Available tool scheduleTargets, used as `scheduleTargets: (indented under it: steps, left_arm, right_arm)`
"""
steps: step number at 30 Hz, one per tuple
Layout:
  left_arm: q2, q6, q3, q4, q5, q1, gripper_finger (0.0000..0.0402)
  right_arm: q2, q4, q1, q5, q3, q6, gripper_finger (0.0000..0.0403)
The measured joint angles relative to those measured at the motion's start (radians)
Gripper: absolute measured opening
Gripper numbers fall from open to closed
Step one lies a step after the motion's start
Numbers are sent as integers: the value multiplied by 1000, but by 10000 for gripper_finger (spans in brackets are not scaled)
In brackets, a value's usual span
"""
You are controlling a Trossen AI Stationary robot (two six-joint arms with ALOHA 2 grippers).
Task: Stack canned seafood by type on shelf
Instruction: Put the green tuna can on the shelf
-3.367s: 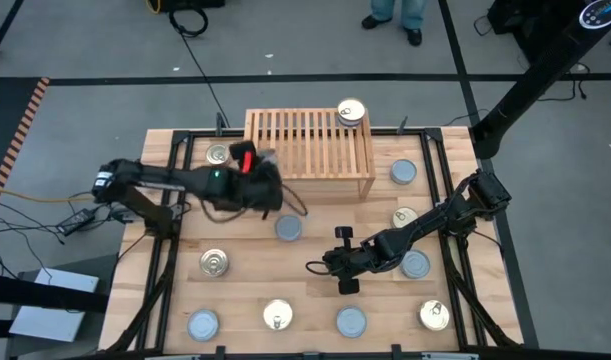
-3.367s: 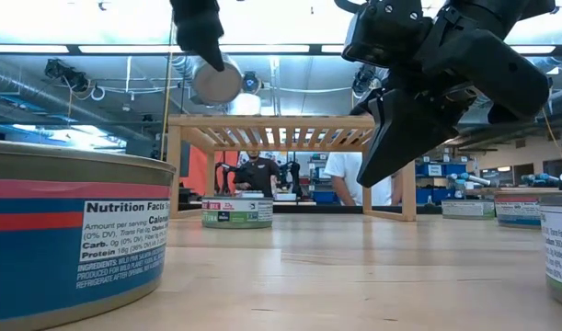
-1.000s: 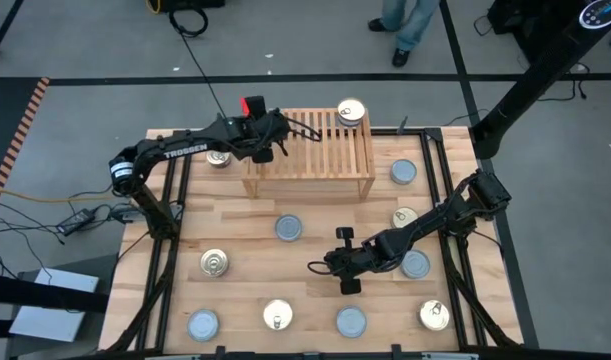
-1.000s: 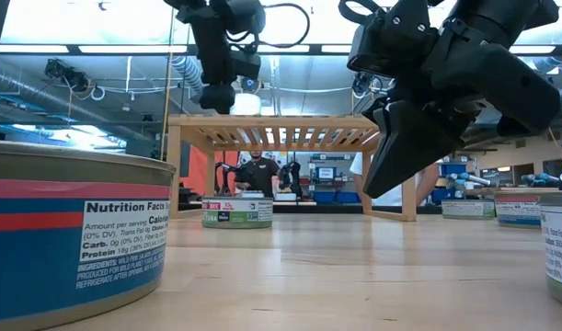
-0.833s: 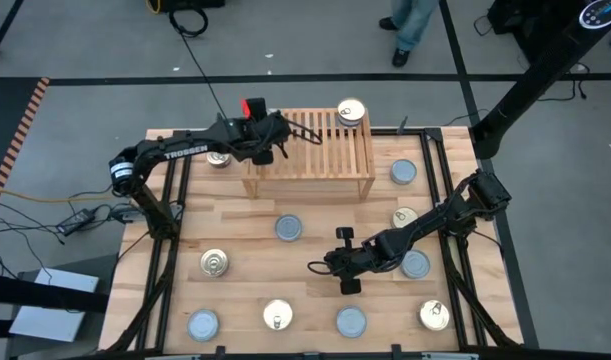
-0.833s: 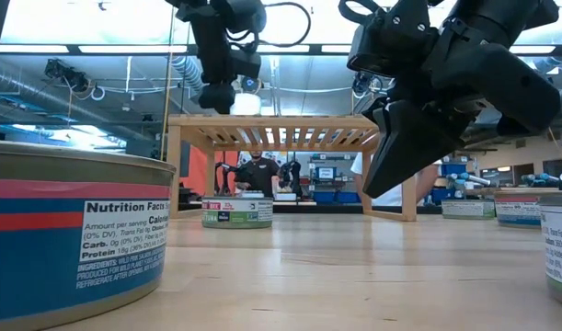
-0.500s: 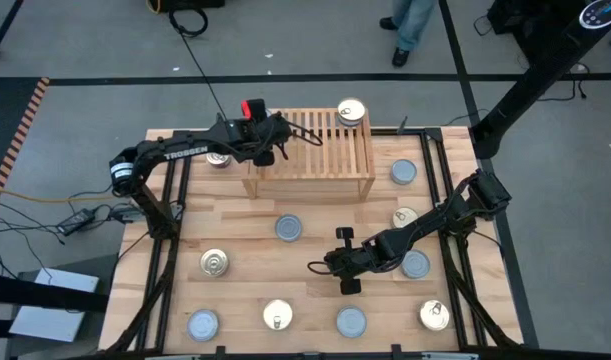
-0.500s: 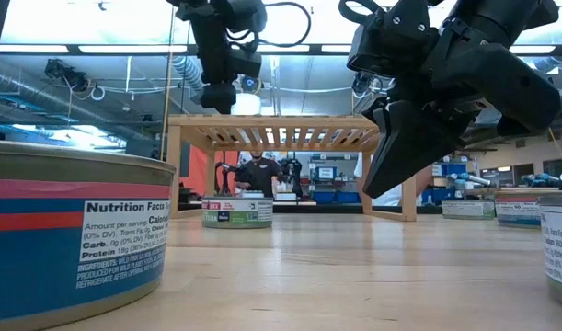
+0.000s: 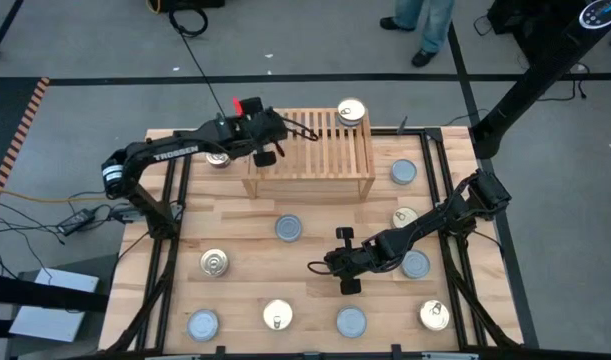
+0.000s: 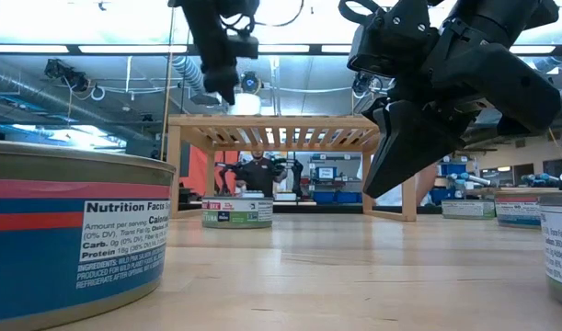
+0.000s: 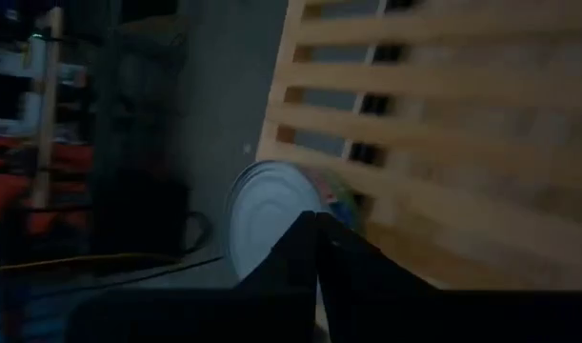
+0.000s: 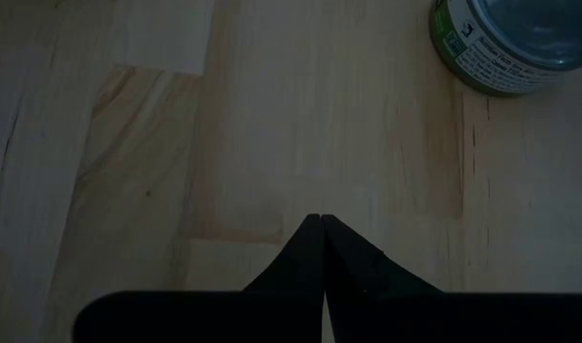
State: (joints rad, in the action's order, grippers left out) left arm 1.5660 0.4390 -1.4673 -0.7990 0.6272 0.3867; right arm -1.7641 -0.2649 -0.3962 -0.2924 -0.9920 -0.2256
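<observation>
Left pincer [image 11: 316, 221] snapped closed, empty, above shelf [image 9: 310, 148].

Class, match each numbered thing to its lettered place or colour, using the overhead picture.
Things:
1. left gripper
2. right gripper
3. tin on the shelf's right end
4. tin on the table just in front of the shelf

Places and colours:
A. over bare table, fingers shut
B. silvery-blue lid
C. over the left end of the shelf, fingers shut
D. gold lid

Pairs: 1-C, 2-A, 3-D, 4-B
</observation>
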Motion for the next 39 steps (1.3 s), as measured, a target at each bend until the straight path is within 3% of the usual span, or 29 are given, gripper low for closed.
scheduleTargets:
  steps: [7, 16, 30, 39]
  left_arm:
    - [-50, -105, -1, 111, -212, 116, 6]
    - [-21, -185, -1, 82, -482, 273, 2]
    - [-18, -184, -1, 21, -445, 288, 1]
    - [56, -180, -4, 68, -430, 284, 1]
  right_arm:
    - [0, 0, 0, 0, 0, 0, 10]
    - [0, 1, 0, 0, 0, 0, 10]
    - [0, 2, 1, 0, 0, -6, 10]
    - [0, 1, 1, 1, 0, -6, 10]
